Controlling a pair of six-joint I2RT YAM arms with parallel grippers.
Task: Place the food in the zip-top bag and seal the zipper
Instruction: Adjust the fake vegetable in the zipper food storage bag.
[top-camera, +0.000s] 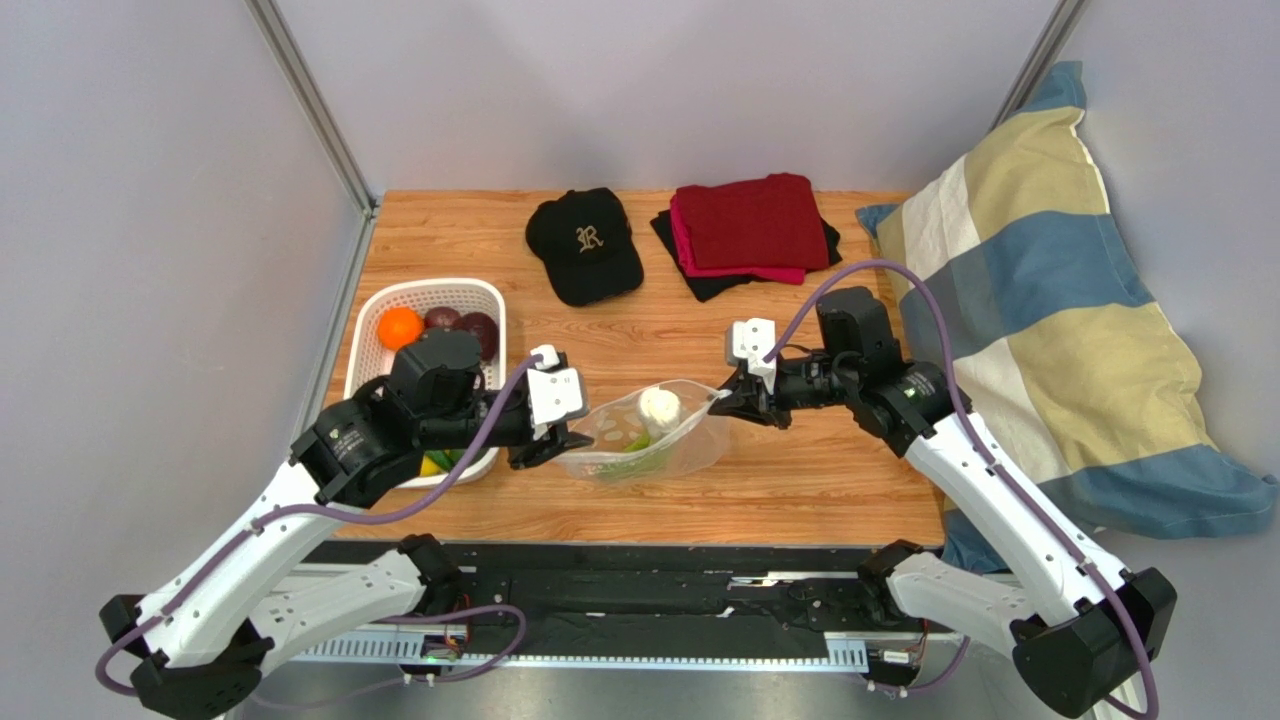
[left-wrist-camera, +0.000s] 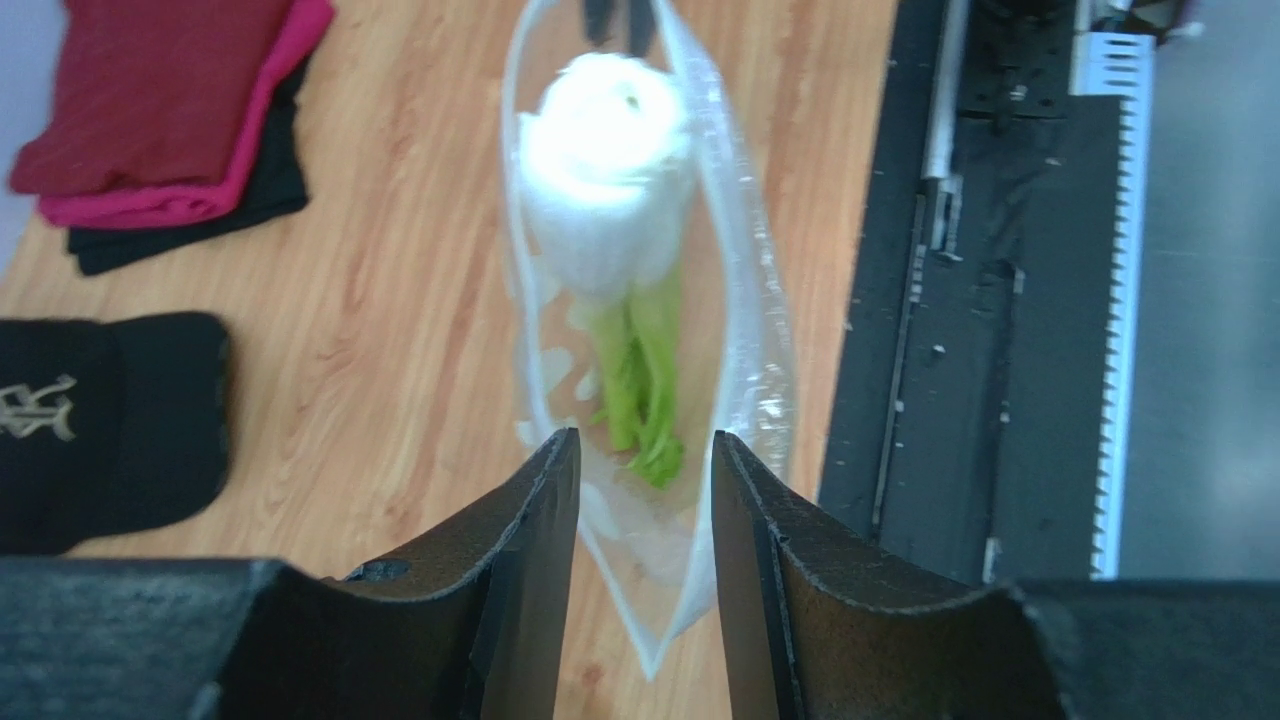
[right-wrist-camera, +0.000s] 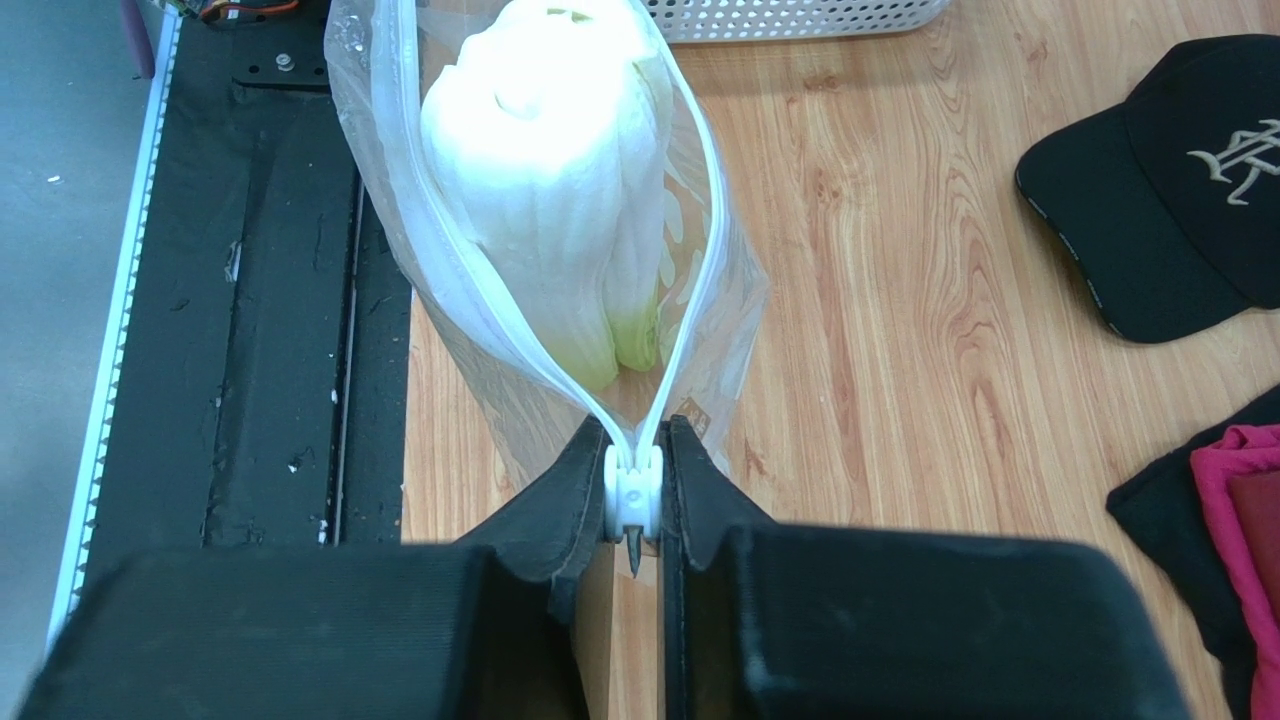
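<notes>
Basket (top-camera: 445, 284) near half hidden behind left arm (top-camera: 361, 443); stalk (left-wrist-camera: 609, 165) white end overexposed, detail lost.

The counter (top-camera: 842, 480) is light wood, smooth, with clear grain and a low sheen. The zip-top bag (top-camera: 679, 447) is thin, clear, glossy plastic, and its zipper (right-wrist-camera: 633, 477) is smooth whitish plastic. The stalk (left-wrist-camera: 609, 180) looks smooth and faintly glossy. The basket (top-camera: 436, 285) is white plastic lattice. The cap (top-camera: 583, 248) and folded cloths (top-camera: 748, 222) are matt fabric. The left end effector (left-wrist-camera: 643, 480) and right end effector (right-wrist-camera: 634, 503) have matt black fingers with rough edges.
</notes>
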